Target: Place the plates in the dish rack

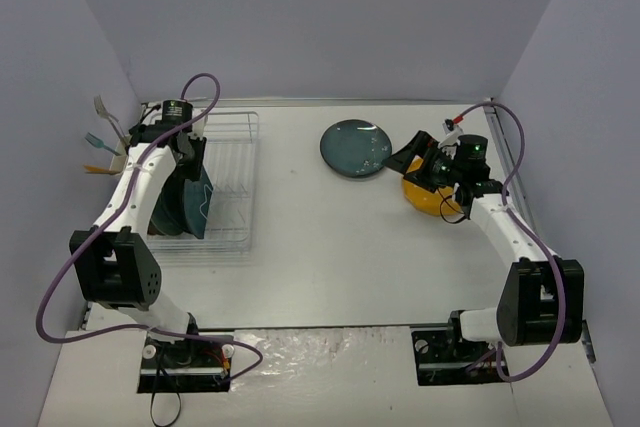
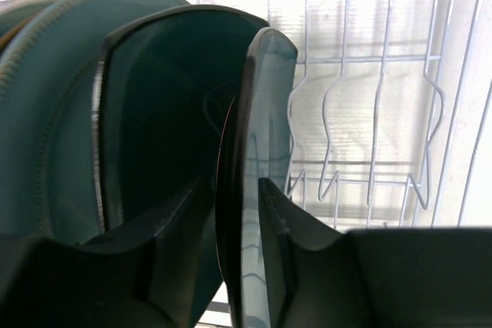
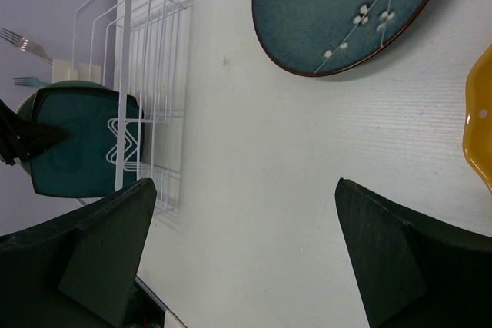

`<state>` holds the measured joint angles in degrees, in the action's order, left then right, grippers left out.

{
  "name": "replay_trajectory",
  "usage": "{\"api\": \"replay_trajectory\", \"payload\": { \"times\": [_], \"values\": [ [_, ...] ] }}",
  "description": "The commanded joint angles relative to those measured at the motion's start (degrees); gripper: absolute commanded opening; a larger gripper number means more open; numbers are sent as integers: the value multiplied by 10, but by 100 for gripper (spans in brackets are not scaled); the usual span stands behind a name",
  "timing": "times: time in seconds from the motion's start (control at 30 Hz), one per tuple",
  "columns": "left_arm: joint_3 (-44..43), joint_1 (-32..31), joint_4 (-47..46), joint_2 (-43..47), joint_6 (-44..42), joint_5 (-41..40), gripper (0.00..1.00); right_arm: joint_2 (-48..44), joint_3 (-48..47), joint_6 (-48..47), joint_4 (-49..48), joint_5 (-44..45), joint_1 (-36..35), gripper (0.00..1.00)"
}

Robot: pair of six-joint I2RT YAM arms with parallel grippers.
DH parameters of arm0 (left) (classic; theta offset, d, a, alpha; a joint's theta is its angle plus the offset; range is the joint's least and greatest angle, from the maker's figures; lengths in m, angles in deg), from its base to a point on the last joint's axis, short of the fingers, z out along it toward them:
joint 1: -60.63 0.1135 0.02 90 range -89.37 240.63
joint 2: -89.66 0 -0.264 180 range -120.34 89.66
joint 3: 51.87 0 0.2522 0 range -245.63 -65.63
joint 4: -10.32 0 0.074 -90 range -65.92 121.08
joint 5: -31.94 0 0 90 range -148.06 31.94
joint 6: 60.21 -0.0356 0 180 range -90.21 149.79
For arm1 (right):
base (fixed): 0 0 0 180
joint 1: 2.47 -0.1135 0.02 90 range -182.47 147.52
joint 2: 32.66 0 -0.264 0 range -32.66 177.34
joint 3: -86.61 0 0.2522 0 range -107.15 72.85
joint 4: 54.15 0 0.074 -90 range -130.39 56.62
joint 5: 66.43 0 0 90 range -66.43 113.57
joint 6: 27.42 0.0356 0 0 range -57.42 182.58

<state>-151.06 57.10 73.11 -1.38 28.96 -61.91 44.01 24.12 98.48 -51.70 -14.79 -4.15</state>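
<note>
Straddles rim of teal plate [image 2: 265,113] upright in dish rack [image 1: 256,177] with left jaws, grip unclear; holds right jaws wide beside yellow plate [image 1: 420,199]

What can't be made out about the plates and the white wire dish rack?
- Yellow-orange plate: partly under the right gripper from above; cut by the right wrist view's edge.
- Plate count in the white wire dish rack: left arm covers them from above; they overlap in the left wrist view.
- Whether the left gripper pinches the dark teal plate: view too close.
</note>
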Motion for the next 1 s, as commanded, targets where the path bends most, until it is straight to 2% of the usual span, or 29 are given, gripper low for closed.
{"api": "replay_trajectory", "payload": {
  "times": [0.0,0.27,0.5,0.7,0.83,0.97],
  "values": [
    [-15,7,-31,45,1,-16,38,15,-20,0,-40,30,-20,100],
    [-37,7,-22,69,2,-6,53,53,-21,27,-82,69,-37,100],
    [-68,7,-3,105,36,12,68,100,-19,49,-144,114,-59,99],
    [-90,6,-2,164,84,32,87,157,-19,79,-196,159,-65,98],
    [-73,7,-21,218,118,80,97,184,-15,105,-230,186,-67,98],
    [-10,6,-44,280,145,106,97,213,-11,127,-260,207,-69,97]
  ]
}}
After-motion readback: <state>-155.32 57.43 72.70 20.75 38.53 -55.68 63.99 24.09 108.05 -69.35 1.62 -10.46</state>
